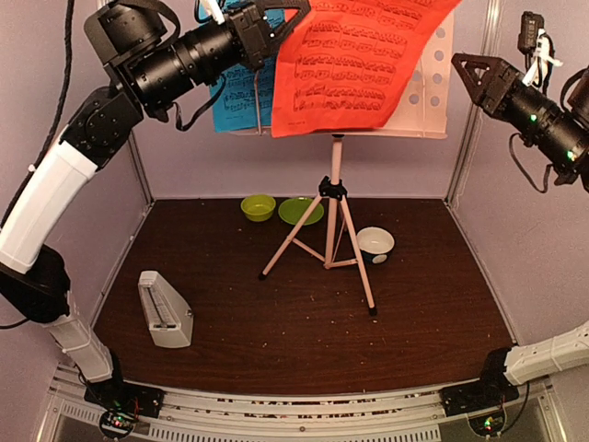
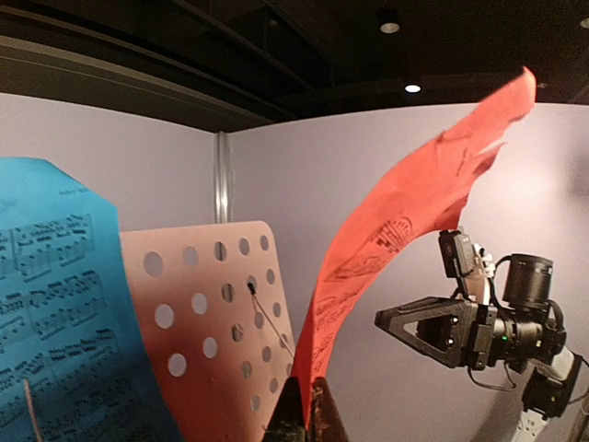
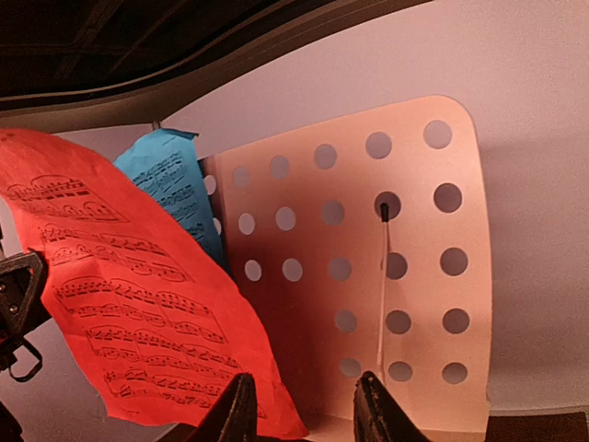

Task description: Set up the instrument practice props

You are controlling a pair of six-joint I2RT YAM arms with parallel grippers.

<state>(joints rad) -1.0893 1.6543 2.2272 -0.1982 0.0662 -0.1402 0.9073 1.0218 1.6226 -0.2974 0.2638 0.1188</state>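
The pale pink perforated music stand (image 1: pixel 433 87) stands on tripod legs (image 1: pixel 331 235) at the back middle. A blue sheet-music page (image 1: pixel 235 97) rests on its left half. My left gripper (image 1: pixel 276 23) is shut on the top edge of the red sheet-music page (image 1: pixel 359 60) and holds it in front of the stand; the page curves up from the pinched jaws in the left wrist view (image 2: pixel 386 249). My right gripper (image 1: pixel 474 74) is open and empty, to the right of the stand, facing it (image 3: pixel 405 258). The white pyramid metronome (image 1: pixel 164 310) stands at the front left.
A green bowl (image 1: pixel 258 207) and green plate (image 1: pixel 300 211) lie at the back behind the tripod. A small white bowl with dark rim (image 1: pixel 375 243) sits right of the legs. Purple walls enclose the dark table (image 1: pixel 276 313).
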